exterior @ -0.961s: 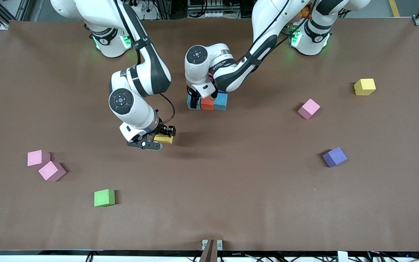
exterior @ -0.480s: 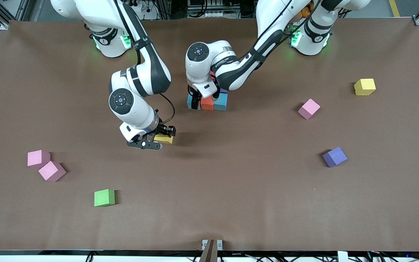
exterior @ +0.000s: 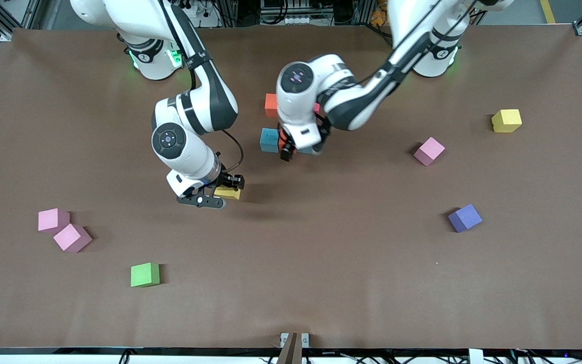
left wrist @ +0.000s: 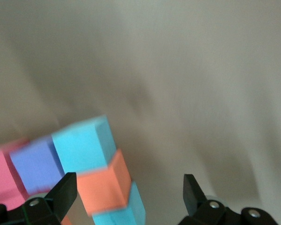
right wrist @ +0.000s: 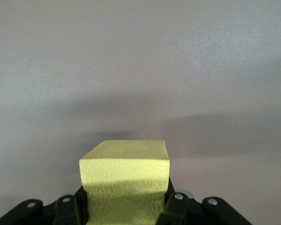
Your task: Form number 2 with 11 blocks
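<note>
The number 2 shows as a tight cluster of blocks mid-table, partly hidden under my left hand: an orange block [exterior: 271,104], a light blue block [exterior: 269,140] and an orange one [exterior: 286,144] nearer the camera. In the left wrist view a light blue block [left wrist: 84,145], an orange block [left wrist: 103,185], another light blue one [left wrist: 129,215], a purple one [left wrist: 33,164] and a crimson one [left wrist: 2,176] touch. My left gripper [exterior: 296,149] hangs open over them, holding nothing. My right gripper [exterior: 219,196] is shut on a yellow block [right wrist: 125,180], high over bare table.
Loose blocks lie around. Toward the left arm's end are a yellow one [exterior: 506,121], a pink one [exterior: 429,151] and a purple one [exterior: 465,218]. Toward the right arm's end are two touching pink ones [exterior: 53,220] [exterior: 72,237] and a green one [exterior: 145,274].
My left hand has risen and swung toward the left arm's end, uncovering the orange block nearest the bases. The right arm and its yellow block have not moved.
</note>
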`<state>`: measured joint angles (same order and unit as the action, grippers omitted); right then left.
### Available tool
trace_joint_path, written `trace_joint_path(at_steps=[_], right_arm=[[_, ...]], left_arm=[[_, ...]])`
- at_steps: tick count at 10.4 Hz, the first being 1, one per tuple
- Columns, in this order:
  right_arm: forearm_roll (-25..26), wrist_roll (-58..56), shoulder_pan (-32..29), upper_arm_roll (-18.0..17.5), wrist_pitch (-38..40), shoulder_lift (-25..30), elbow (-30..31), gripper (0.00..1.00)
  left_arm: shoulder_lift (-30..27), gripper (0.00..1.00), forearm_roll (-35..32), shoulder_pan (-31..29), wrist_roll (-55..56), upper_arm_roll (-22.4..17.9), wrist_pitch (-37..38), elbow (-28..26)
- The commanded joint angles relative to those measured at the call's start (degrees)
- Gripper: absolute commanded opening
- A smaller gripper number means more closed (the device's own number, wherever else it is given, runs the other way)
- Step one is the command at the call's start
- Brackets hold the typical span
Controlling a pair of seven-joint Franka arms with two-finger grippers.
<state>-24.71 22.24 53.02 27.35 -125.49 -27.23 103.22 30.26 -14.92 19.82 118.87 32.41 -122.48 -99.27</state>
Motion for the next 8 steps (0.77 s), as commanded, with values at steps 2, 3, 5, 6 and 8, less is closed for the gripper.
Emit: trace_joint_path(at_steps=[2,3,5,6,8], right_arm=[[-1.21,3.67,3.3,0.43,-2.55,-0.45,0.58,0.37],[-1.21,4.73,4.19,0.43,-3.52,-1.23,0.58,0.37],[-1.21,4.92,5.59,0.43,-5.55,-2.29,0.66,0.36],[-1.21,4.66,6.91,0.43,-6.69,-2.99,0.66,0.36],[-1.13,4.13,7.8,-0.71,-9.41,-4.31,1.27,0.36]], left_arm=[[-13.09,1.0,-0.46,-9.95,-25.44,1.43,0.84,-14.86],[-15.73,1.0,-0.03,-12.67,-32.67,1.43,0.84,-17.34],[-19.78,1.0,3.3,-18.56,-49.09,1.34,0.93,-20.6],[-21.28,1.0,4.27,-20.59,-56.83,1.34,0.93,-22.53],[-24.44,1.0,4.28,-25.16,-74.65,1.08,1.02,-26.22]])
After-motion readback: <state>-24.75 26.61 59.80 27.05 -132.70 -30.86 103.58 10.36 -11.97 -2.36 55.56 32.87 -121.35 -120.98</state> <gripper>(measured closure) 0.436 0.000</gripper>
